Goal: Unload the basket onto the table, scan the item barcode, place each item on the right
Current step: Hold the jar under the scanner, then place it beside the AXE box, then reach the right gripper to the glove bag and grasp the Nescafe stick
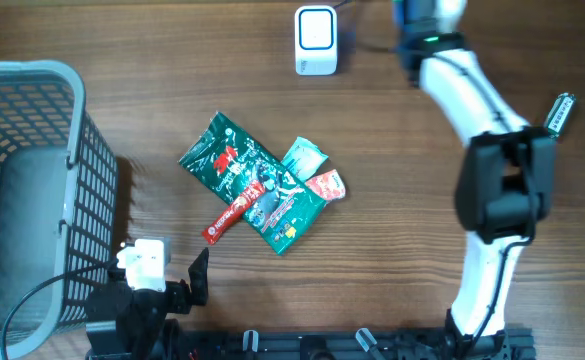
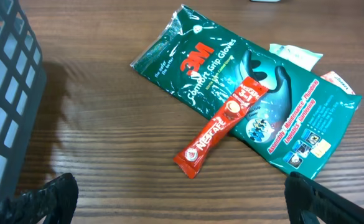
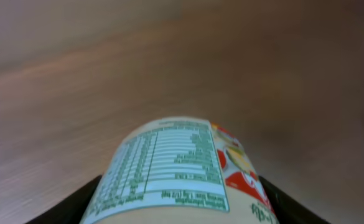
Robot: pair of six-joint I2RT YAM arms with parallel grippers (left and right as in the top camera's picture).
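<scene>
The right fingers (image 3: 66, 214) are clamped on either side of a rounded container (image 3: 169, 168). Its pale label is turned towards the wrist camera, with a table of small print and a red-and-yellow picture beside it. The container is held above the wooden tabletop (image 1: 422, 250). Seen from overhead, this wrist is at the far edge of the tabletop, just right of the white scanner (image 1: 315, 40); the container itself cannot be made out in that view.

The left fingers (image 2: 331, 202) are spread wide with nothing between them. They are well above the near-left of the tabletop, beside the grey basket (image 1: 32, 180). Ahead of them a green glove packet (image 2: 231, 81) is laid flat, and a red coffee stick (image 2: 222, 124) is laid slantwise across it, its lower end on bare wood. A teal sachet (image 1: 302, 157) and a red-and-white packet (image 1: 324, 186) are tucked against the packet's far side. A small green tube (image 1: 560, 112) is seen alone near the right edge, well apart from the rest.
</scene>
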